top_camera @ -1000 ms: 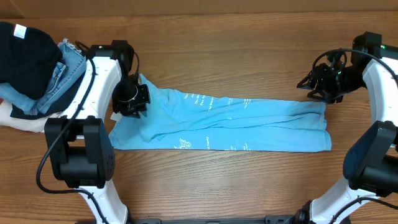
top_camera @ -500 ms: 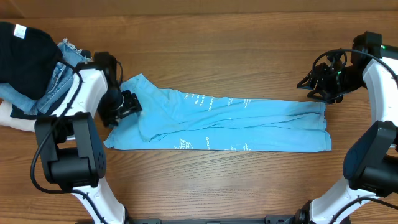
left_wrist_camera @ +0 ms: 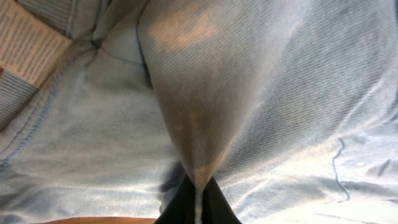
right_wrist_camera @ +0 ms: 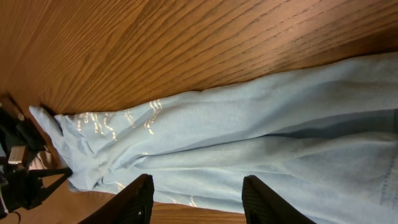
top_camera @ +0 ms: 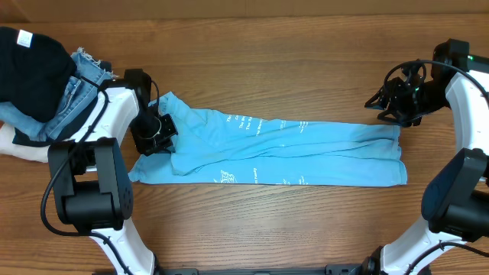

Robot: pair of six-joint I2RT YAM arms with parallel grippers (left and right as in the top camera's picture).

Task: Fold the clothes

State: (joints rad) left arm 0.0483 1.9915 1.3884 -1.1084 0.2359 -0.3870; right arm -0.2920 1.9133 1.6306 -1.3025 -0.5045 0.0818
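At the far left of the table (top_camera: 267,46) sits a pile (top_camera: 42,84) of other clothes: a black garment (top_camera: 30,65) with a small white tag (top_camera: 25,37) on top, and jeans (top_camera: 80,84) spilling out to its right. A pale piece shows under them at the near side.

Just right of the pile, the left gripper (top_camera: 157,131) is down on the left end of the shirt (top_camera: 290,153). In the left wrist view its dark fingers (left_wrist_camera: 177,208) are clamped together on a ridge of blue cloth, which rises out of the jaws and fills the picture. A printed label (left_wrist_camera: 25,40) shows at the top left of that view.

The shirt lies across the middle of the table as a long band running left to right, folded lengthwise, with small white print (top_camera: 263,126) facing up. Its left end is bunched and creased around the left gripper, one corner pointing to the far side. Its right end lies flat and fairly square.

The right gripper (top_camera: 388,103) hangs off the cloth, just beyond the shirt's far right corner. In the right wrist view its fingers (right_wrist_camera: 140,199) stand apart with nothing between them, the shirt (right_wrist_camera: 249,149) and bare wood (right_wrist_camera: 186,37) spread out below.
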